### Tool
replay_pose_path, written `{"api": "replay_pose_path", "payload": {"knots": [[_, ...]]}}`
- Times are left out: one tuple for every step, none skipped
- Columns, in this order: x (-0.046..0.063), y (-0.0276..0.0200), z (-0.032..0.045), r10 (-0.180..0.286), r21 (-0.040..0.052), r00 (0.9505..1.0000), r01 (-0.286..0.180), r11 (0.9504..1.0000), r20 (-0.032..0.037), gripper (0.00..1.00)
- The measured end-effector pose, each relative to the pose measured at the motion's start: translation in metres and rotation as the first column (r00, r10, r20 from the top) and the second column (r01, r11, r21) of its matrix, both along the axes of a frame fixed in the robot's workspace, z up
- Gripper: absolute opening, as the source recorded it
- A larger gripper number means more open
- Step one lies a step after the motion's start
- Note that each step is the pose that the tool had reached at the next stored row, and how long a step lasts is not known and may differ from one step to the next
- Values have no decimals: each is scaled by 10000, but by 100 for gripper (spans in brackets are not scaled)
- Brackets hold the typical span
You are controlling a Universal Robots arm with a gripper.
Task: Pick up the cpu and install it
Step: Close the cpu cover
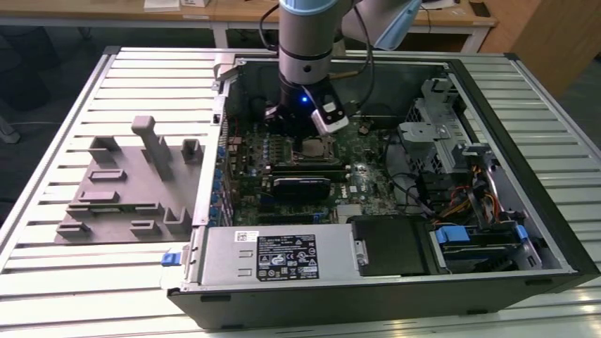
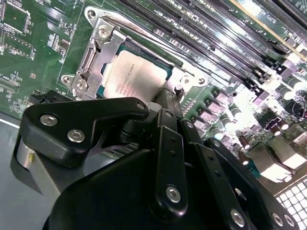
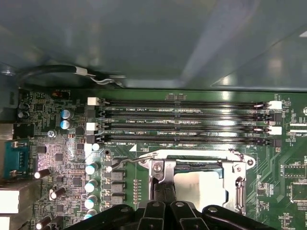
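The cpu (image 2: 136,76) lies flat inside the socket's metal frame (image 2: 103,45) on the motherboard (image 3: 297,153), near 4 memory slots (image 3: 182,115). The gripper (image 2: 169,96) has its fingers together, tips at the cpu's edge; its black body hides whether they touch. The open computer case (image 1: 376,303) sits on a slatted metal table (image 1: 56,282), with a grey tray (image 1: 103,204) at the exterior view's left. Wooden desks (image 1: 188,14) stand far behind.
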State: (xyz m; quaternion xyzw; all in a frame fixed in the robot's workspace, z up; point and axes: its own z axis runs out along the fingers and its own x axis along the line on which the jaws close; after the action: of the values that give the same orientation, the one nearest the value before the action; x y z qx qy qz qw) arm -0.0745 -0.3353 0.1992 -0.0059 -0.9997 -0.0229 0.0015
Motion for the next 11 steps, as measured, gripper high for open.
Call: {"api": "replay_pose_path", "payload": {"knots": [[4, 0, 0, 0, 2, 10000, 0, 10000, -1, 11], [8, 0, 0, 0, 3, 10000, 0, 10000, -2, 11], [12, 0, 0, 0, 4, 10000, 0, 10000, -2, 11], [16, 0, 0, 0, 7, 10000, 0, 10000, -4, 11], [18, 0, 0, 0, 9, 10000, 0, 10000, -4, 11], [21, 0, 1, 0, 12, 10000, 0, 10000, -5, 11], [24, 0, 2, -1, 15, 10000, 1, 10000, -5, 11], [27, 1, 3, -1, 19, 10000, 1, 10000, -6, 11], [30, 0, 4, 0, 22, 10000, 0, 10000, -6, 11], [33, 0, 6, 0, 25, 10000, 0, 10000, -7, 11], [35, 0, 9, 0, 27, 10000, 0, 10000, -8, 11]]}}
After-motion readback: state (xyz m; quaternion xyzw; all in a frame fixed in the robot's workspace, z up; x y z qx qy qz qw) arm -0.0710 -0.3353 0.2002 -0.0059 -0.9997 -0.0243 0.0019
